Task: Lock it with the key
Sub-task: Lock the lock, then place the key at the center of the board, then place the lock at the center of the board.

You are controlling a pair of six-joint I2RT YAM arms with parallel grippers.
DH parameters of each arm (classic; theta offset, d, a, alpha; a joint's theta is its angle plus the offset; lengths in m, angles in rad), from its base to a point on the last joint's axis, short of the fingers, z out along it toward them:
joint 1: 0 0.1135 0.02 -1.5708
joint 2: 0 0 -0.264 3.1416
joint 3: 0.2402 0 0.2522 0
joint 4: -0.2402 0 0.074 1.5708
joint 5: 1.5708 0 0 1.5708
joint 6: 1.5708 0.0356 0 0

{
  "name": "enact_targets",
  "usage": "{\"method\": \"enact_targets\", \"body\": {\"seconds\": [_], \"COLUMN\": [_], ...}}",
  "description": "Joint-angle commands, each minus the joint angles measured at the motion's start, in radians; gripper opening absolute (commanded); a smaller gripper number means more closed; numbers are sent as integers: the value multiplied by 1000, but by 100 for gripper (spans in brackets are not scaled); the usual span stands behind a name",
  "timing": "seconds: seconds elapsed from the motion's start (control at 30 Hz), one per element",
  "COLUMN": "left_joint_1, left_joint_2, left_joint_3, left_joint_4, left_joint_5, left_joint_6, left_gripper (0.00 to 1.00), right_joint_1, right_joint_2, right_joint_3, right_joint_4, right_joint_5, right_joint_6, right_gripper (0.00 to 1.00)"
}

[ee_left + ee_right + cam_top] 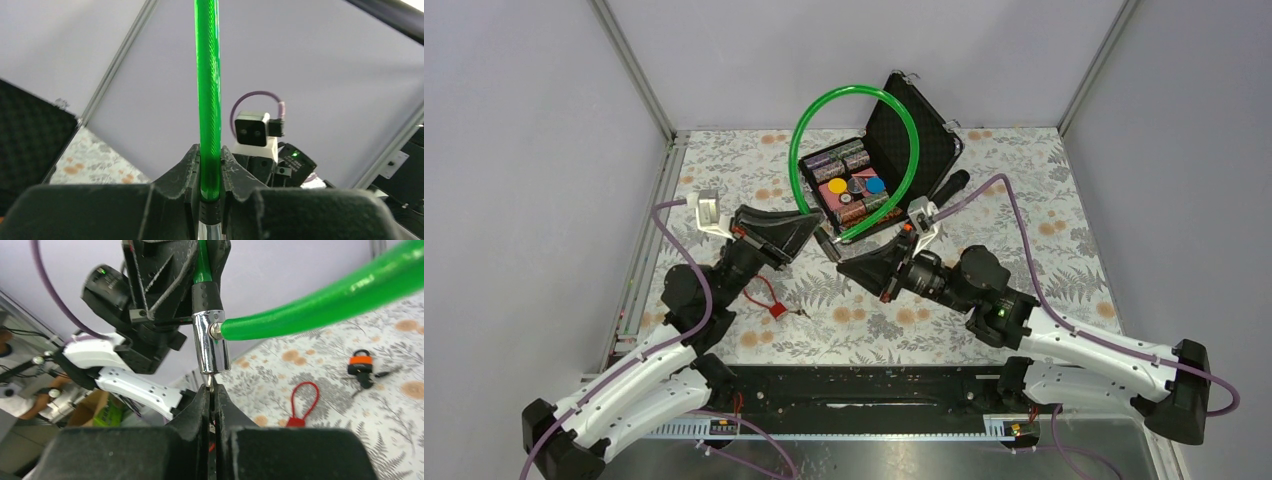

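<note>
Right wrist view, first entry: we list the right gripper (211, 394) pinched closed on the tiny silvery metal key (212, 384), blade upright, its tip at the underside of the chrome lock cylinder (211, 342). Second entry: we list the left gripper (210, 167) clamped on the green plastic-coated cable loop (207, 75), just above the cylinder. Lying on the floral tabletop (390, 440): a small red loop lock (302, 402) and an orange-topped padlock (361, 367).

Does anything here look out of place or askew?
Nothing looks spilled or damaged. One oddity: the glossy green cable loop stands in the air by the open black case, because the left gripper clamps its end.
</note>
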Motion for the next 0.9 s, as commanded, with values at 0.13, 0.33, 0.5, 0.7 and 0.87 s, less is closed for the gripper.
{"method": "enact_targets", "body": {"seconds": [0.13,0.33,0.5,0.7,0.87], "left_joint_1": [0,0,1,1,1], "left_joint_2": [-86,-105,-116,-111,-33], "left_joint_3": [76,75,90,110,34], "left_joint_4": [-47,-76,-109,-206,-254], "left_joint_5": [-93,-106,-105,-72,-2], "left_joint_6": [95,93,100,137,90], "left_gripper": [0,0,0,0,0], "right_joint_1": [-4,-17,-23,-30,-31], "right_joint_2": [-85,-195,-209,-252,-320], "right_joint_3": [-5,-29,-35,-50,-50], "right_joint_4": [-362,-481,-570,-625,-680], "right_joint_5": [-52,-141,-194,-68,244], "right_joint_6": [-151,-123,-153,-164,-112], "right_gripper": [0,0,0,0,0]}}
